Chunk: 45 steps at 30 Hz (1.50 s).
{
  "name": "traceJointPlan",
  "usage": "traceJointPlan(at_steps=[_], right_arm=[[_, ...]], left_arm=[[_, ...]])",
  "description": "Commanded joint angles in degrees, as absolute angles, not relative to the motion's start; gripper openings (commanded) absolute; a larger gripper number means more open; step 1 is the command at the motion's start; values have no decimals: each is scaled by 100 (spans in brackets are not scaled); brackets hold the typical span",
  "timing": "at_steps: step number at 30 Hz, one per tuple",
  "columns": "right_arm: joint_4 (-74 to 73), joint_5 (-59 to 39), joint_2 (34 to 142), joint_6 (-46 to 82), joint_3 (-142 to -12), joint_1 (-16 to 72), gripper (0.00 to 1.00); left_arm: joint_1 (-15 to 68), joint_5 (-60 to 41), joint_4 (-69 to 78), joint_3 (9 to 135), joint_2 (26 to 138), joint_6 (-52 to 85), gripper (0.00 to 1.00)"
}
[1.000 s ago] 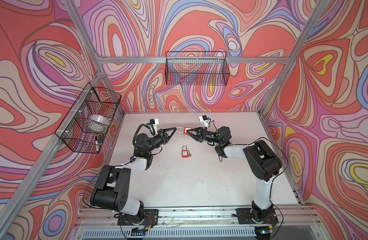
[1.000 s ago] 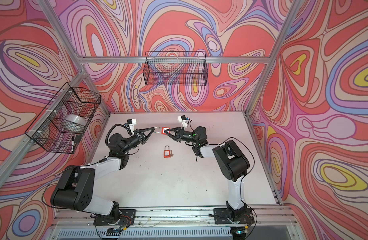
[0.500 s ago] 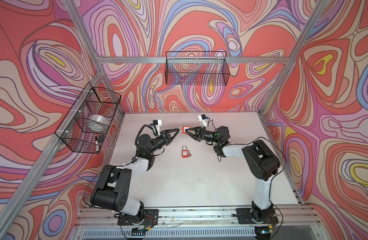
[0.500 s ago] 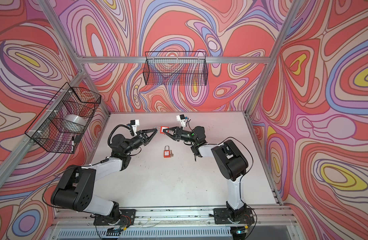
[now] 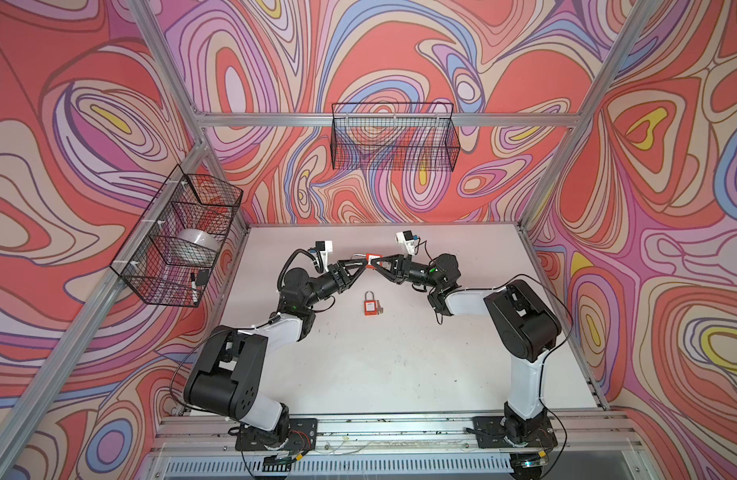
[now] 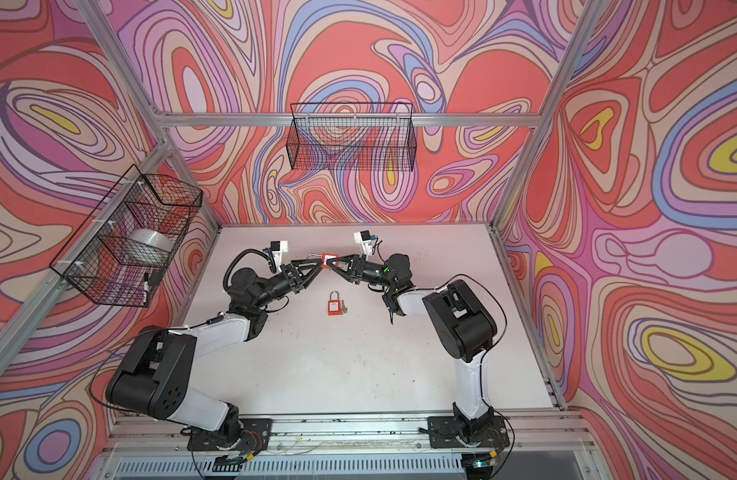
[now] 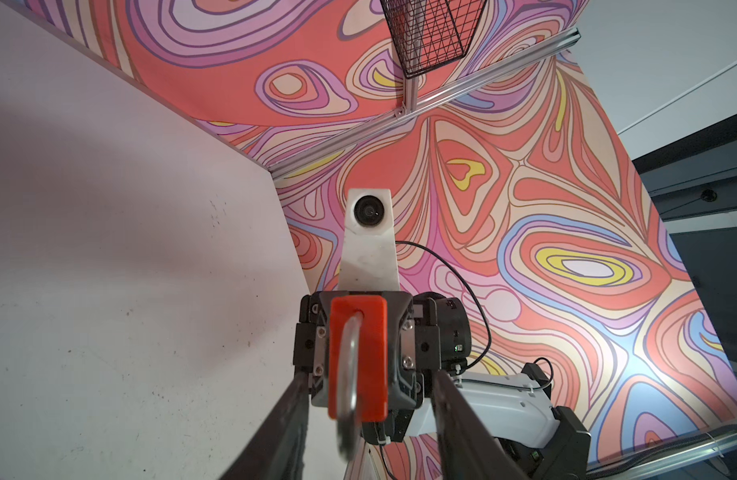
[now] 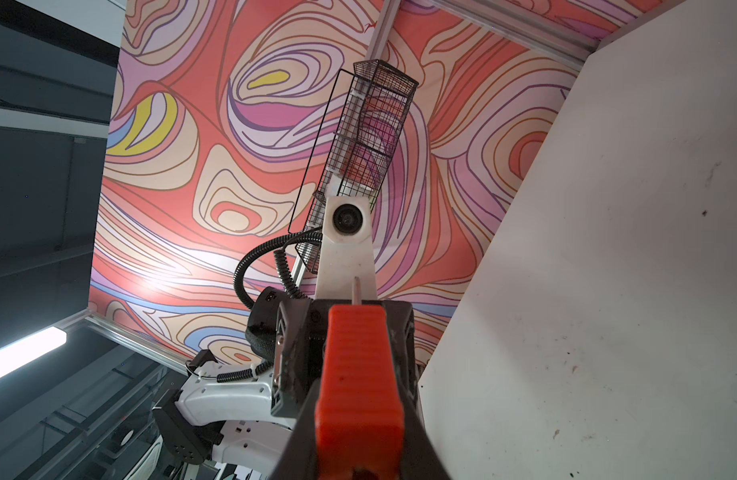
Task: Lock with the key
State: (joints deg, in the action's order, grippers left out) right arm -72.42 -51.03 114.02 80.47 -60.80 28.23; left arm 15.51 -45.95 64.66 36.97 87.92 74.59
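Red padlock (image 7: 373, 332) is held above the white table (image 5: 400, 374), clamped in the right gripper (image 5: 377, 263). Left gripper (image 5: 363, 264) faces its shackle end, fingers (image 7: 292, 415) spread apart on either side. Second red padlock (image 5: 371, 306) lies flat on the table below, with the silver key (image 5: 382, 309) just beside it.

Bright, even light; padlock (image 7: 373, 332) shackle blurs close up

padlock (image 5: 371, 306) on table (image 5: 400, 365) | second padlock (image 5: 373, 258) raised behind it
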Motion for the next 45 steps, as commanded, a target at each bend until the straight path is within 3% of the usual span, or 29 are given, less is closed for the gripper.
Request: traceJointPlan(at_steps=[1,6,11,17,18,20,27,32,45], right_arm=[[-7343,-5114,11372,7980,-6030,2875,0],[-7101,-5125,11321,7781,-5961,2900,0],[-7097,-5114,11299,7752,-5948,2901,0],[-7098,-5146,11295,7757,-5959,2902,1],[-7096,-5159,11285,7760,-5960,2901,6],[-7088,-5131,11236,7757,-5926,2894,26],[-6805,-5031,11031,7598,-5734,2758,58],[-7022,-5058,10954,7785,-5573,2599,64],[-7082,-5124,10898,7840,-5388,2427,66]], left_arm=[[1611,-4613,6896,3900,8953,7468,49],[1652,-4614,6990,4025,9066,7539,37],[1652,-4605,7041,4008,9079,7567,14],[1644,-4583,7098,3988,9065,7598,0],[1651,-4578,7114,3974,9063,7604,0],[1646,-4570,7120,3973,9053,7616,0],[1644,-4579,7096,3999,9031,7605,0],[1638,-4596,7070,4008,9005,7596,0],[1639,-4594,7043,4008,8975,7597,0]])
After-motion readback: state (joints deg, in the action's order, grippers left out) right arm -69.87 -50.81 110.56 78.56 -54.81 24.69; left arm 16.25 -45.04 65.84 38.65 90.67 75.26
